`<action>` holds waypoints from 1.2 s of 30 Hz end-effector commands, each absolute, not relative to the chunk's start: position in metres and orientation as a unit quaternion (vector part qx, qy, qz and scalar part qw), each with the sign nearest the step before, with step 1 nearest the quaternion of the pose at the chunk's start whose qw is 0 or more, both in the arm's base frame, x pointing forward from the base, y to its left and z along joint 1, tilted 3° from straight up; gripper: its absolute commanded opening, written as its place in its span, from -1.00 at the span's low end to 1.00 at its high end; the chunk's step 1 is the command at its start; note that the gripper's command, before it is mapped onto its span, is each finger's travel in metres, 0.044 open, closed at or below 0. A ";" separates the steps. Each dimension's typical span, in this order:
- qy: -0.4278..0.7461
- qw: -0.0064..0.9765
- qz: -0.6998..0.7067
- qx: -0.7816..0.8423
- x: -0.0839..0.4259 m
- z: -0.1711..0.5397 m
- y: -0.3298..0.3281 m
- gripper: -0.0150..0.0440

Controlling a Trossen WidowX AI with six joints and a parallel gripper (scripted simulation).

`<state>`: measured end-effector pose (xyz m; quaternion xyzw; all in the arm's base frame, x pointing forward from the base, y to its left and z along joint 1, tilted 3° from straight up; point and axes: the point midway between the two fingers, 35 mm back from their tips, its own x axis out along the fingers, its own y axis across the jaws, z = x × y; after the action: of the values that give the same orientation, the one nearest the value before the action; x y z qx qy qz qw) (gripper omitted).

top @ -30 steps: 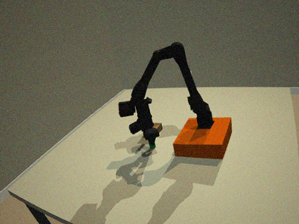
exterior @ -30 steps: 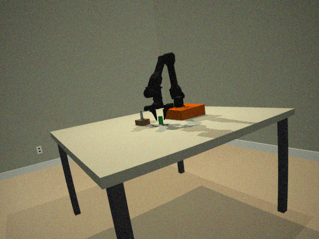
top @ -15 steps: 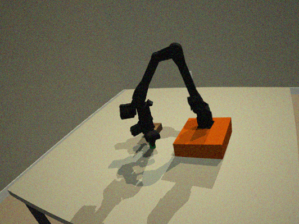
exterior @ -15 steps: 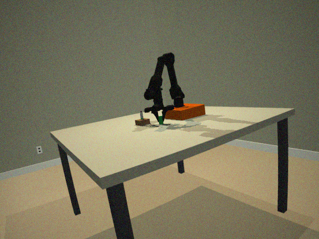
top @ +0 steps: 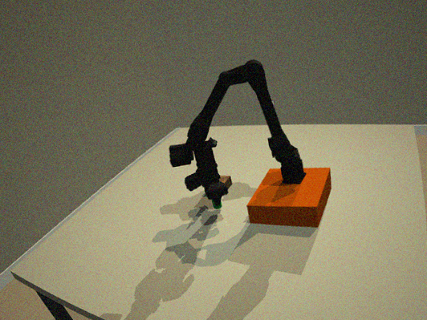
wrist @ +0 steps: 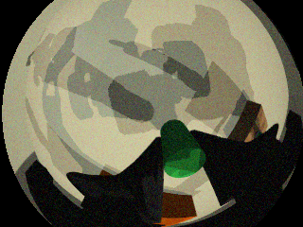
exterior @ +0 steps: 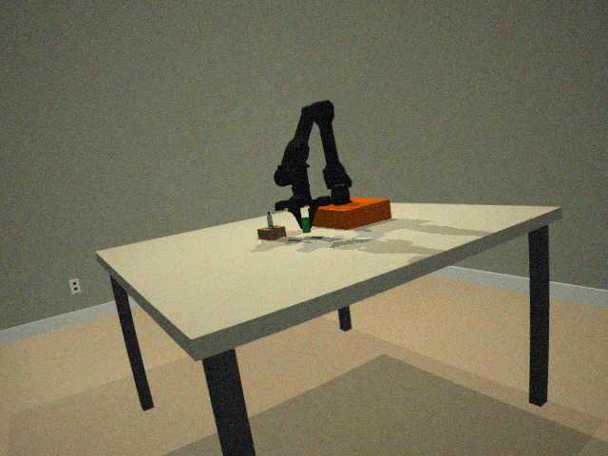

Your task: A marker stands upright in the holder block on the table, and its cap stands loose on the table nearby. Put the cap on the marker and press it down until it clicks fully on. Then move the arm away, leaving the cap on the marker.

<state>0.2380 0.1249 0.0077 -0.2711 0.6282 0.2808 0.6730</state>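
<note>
The green cap [top: 217,206] [exterior: 306,225] [wrist: 179,151] is upright between the fingertips of my gripper [exterior: 306,225] [wrist: 176,138]. The gripper points down and is shut on the cap, low over the table. In the top view the gripper hides most of the cap; I cannot tell whether the cap touches the table. The grey marker [exterior: 269,220] stands upright, tip up and bare, in the brown holder block [top: 227,181] [exterior: 271,233] [wrist: 248,120]. The block is left of the gripper in the exterior view and behind it in the top view, where the marker is hidden.
The arm's base stands on an orange block [top: 283,214] [exterior: 333,220] [wrist: 179,205], right of the gripper in the top and exterior views. The holder block is close to one finger in the wrist view. Arm shadows fall across the pale table [top: 349,271] [exterior: 206,275].
</note>
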 end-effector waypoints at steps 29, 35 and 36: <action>0.621 0.679 0.281 -0.274 0.266 0.070 0.091 -0.49; 0.621 0.678 0.281 -0.275 0.276 0.077 0.076 -0.49; 0.621 0.678 0.281 -0.276 0.278 0.078 0.073 -0.49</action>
<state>0.2721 0.0796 0.0733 -0.2755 0.6231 0.2781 0.6772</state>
